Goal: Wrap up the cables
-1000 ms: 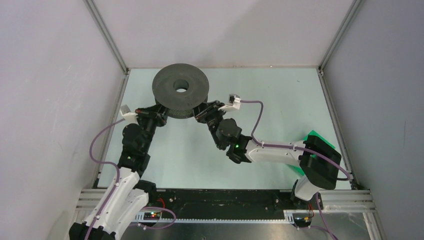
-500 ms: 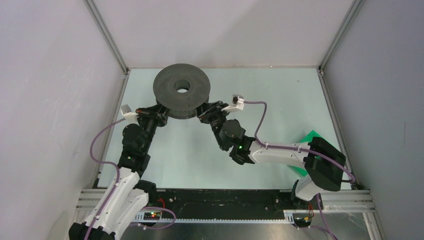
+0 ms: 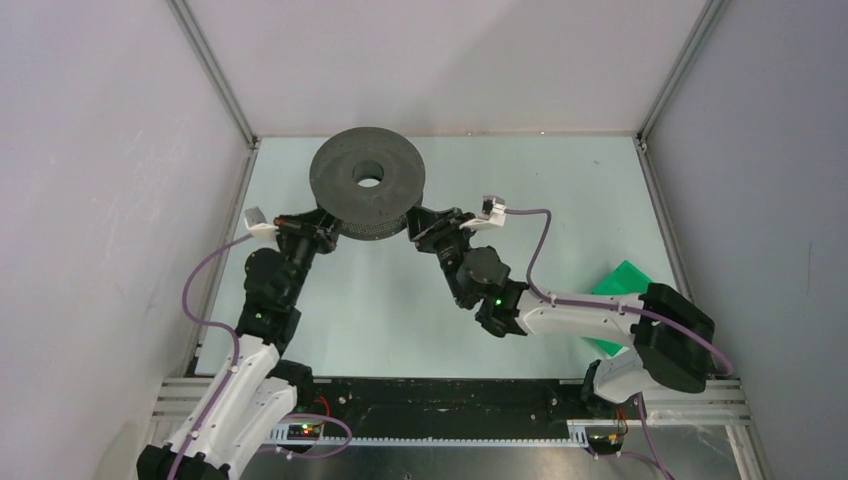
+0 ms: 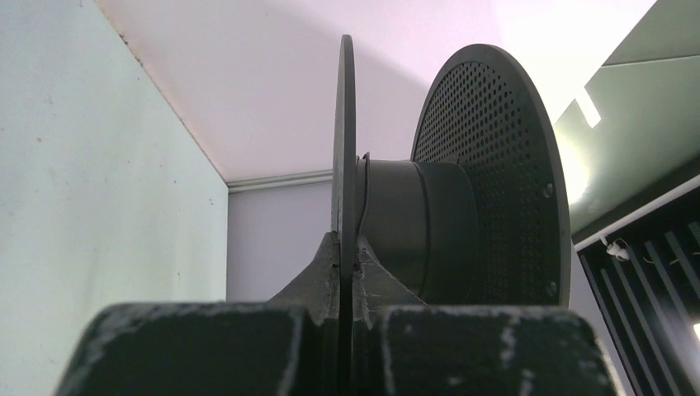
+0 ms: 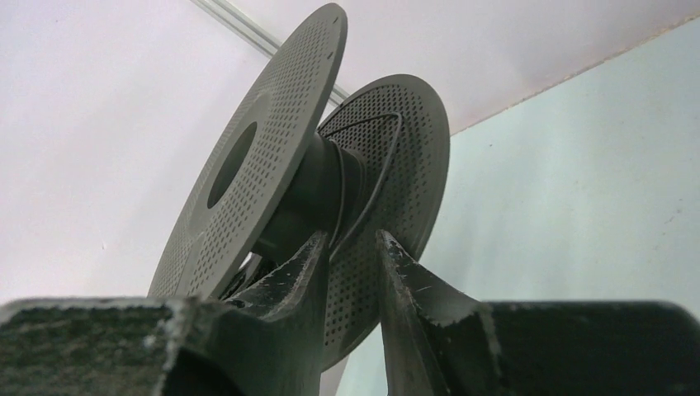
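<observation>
Top external view, from the left: the left hand [image 3: 318, 228] sits at the near-left rim of the spool [image 3: 340, 185], which is toward the far side of the counter [image 3: 560, 200] with its bored flange facing up. The left wrist view shows that hand [image 4: 345, 247] clamped on the edge of 1 thin flange, so it steadies the spool.

At the near-right rim is the right hand [image 3: 422, 222]. In its wrist view its fingers are only narrowly parted. The cable [image 5: 376, 177] lies straight ahead of them. It arcs across the inner face of the far flange, then slants down from the core toward the gap. Whether it touches a finger I cannot tell. The right hand is the nearer one to the strand. The spool's axis runs across the strand's path, so winding should mean carrying the cable around the core between the 2 flanges.

Compared with 1 second ago, the spool has shifted slightly rightward. The right arm's elbow has swung out to the right, uncovering more of the green bin [image 3: 625, 275]. The left arm looks unchanged.
</observation>
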Action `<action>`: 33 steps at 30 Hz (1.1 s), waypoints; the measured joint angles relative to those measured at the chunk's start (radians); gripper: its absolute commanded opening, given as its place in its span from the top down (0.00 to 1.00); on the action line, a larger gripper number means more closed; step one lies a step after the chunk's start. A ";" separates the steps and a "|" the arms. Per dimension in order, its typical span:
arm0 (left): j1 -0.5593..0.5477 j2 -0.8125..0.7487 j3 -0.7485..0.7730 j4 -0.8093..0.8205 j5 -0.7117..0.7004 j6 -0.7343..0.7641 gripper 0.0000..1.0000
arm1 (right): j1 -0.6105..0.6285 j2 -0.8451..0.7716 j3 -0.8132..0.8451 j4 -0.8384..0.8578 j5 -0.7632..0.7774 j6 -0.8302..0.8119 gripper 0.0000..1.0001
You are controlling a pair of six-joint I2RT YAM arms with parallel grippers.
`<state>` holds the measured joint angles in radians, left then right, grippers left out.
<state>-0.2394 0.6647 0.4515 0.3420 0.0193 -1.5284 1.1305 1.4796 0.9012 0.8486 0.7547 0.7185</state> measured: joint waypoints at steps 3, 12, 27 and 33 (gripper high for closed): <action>-0.002 0.001 0.000 0.017 0.012 0.000 1.00 | 0.001 -0.040 -0.034 0.005 0.002 -0.020 0.67; -0.006 0.026 0.000 0.105 0.033 -0.008 1.00 | 0.001 -0.218 -0.194 -0.019 0.024 -0.060 0.65; -0.007 0.381 0.018 0.182 0.135 0.105 1.00 | 0.001 -0.780 -0.282 -0.542 -0.097 -0.245 0.34; -0.007 0.589 0.079 0.231 0.189 0.182 1.00 | 0.005 -0.915 -0.295 -0.755 -0.096 -0.280 0.02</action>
<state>-0.2466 1.2541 0.5308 0.5728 0.2085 -1.3464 1.1351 0.5644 0.6060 0.0940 0.6590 0.4389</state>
